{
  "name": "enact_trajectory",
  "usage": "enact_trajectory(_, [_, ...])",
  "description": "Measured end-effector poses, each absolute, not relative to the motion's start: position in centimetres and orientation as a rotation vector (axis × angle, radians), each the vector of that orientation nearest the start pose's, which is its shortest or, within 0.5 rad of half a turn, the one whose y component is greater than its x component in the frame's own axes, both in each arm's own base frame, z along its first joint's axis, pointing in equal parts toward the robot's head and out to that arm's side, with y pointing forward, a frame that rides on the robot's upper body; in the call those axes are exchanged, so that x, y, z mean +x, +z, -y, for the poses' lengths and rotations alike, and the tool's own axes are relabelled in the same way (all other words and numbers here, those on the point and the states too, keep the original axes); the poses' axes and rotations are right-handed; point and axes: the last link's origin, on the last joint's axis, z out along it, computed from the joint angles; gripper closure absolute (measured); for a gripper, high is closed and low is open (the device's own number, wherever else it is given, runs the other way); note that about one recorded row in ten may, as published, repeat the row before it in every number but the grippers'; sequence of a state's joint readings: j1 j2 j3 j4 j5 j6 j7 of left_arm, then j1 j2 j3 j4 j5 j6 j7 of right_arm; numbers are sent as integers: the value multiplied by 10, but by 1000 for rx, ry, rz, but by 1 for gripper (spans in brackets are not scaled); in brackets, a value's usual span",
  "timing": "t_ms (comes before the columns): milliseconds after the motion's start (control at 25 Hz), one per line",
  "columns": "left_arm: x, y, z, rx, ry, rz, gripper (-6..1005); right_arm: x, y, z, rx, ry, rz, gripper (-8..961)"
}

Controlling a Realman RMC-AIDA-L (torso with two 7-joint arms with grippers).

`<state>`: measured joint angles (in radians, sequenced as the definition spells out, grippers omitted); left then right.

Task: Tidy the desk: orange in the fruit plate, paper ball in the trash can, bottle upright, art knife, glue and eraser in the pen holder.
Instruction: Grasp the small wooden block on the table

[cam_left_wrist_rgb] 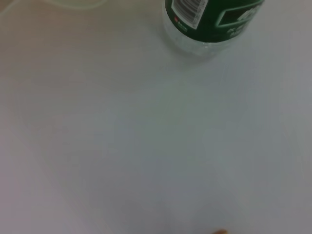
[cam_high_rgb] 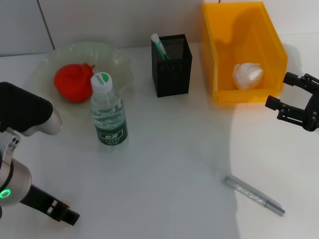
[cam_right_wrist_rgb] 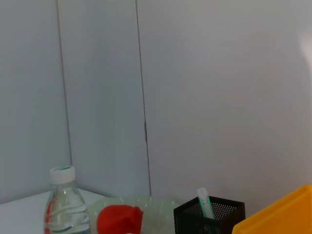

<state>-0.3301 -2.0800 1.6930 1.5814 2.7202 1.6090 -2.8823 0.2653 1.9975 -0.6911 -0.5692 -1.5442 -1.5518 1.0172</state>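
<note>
Below and inward of the open right hand (cam_high_rgb: pixel 294 99), the art knife (cam_high_rgb: pixel 254 195) lies on the table (cam_high_rgb: pixel 174 149); next comes gripping the small beige item under the left hand for the pen holder (cam_high_rgb: pixel 172 64).

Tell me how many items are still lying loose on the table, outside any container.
2: the art knife lies flat on the table at front right, and a small beige item lies under the left hand. The bottle already stands upright. An eraser is not clearly visible; it may be hidden.
</note>
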Motion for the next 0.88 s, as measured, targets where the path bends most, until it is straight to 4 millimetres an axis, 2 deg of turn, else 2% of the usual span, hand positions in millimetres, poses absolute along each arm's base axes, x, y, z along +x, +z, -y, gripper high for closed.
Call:
enact_trajectory(480, [-221, -22, -282, -2388, 746, 1151, 235, 332, 60, -282, -2256, 851, -455, 129])
enact_trajectory(560, [-221, -23, -281, -2391, 748, 1150, 434, 332, 60, -282, -2257, 852, -455, 129])
enact_trajectory(880, [-220, -22, -282, -2392, 744, 1143, 499, 332, 59, -281, -2259, 855, -455, 129])
